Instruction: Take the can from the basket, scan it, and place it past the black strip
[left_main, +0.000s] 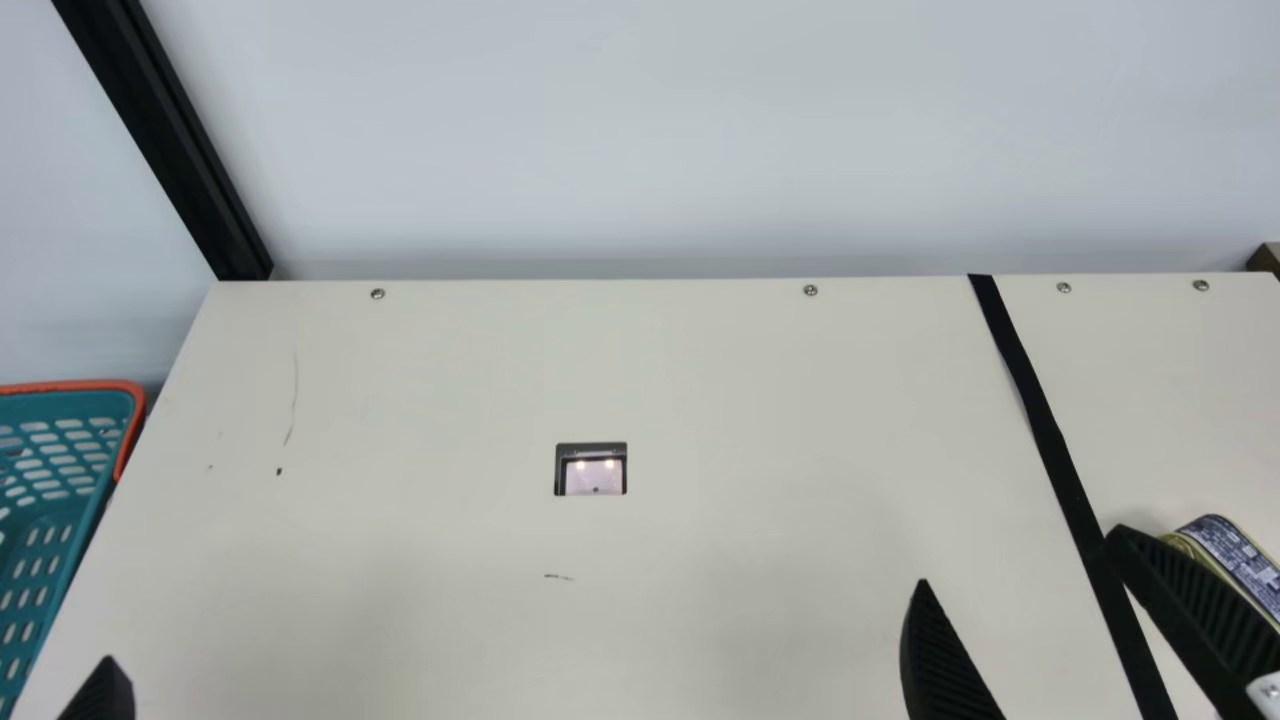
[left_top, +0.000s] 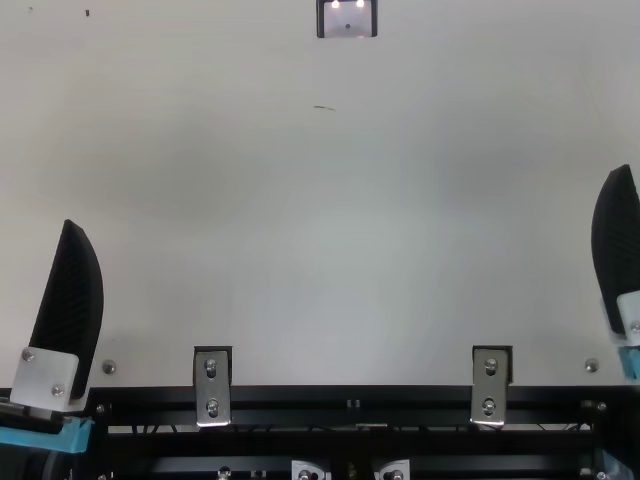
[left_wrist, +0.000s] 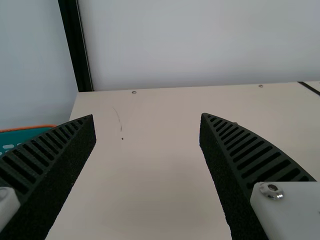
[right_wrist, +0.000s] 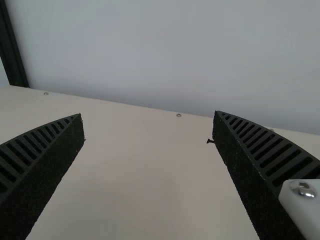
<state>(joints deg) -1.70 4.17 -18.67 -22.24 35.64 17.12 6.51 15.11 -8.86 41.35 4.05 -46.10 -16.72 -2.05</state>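
Nearest the camera, the right gripper (right_wrist: 148, 114) is holding its fingers spread wide and is pinching nothing, while in the main view one finger is crossing in front of the can (left_main: 1238, 562). The can is lying past the black strip (left_main: 1043, 425), just beyond that finger and running out of the main view's right edge, so whether it is standing upright or resting on its side, I cannot tell; nor can I tell whether the finger is touching it. The placing is probably finishing here, with the arm's retreat the likely next move, and that is where most of the risk is sitting. A sideways sweep towards the strip would hardly be dragging the can back with it, as the other finger, in plain sight, is standing left of the strip; a swing the other way could be pushing it farther along the table (left_main: 420, 370). If it is resting on its side, even a light brush could be setting it rolling. Backing straight off, fingers wide, would be the safer course. The scanner (left_main: 594, 476) is showing two bright spots, but nothing is telling whether the can has been read; a missed scan would be meaning another pick. The left gripper (left_wrist: 147, 115) is also holding its fingers well apart, gripping nothing, and the basket (left_main: 70, 386) is sitting off the table's left side, well away from the can.
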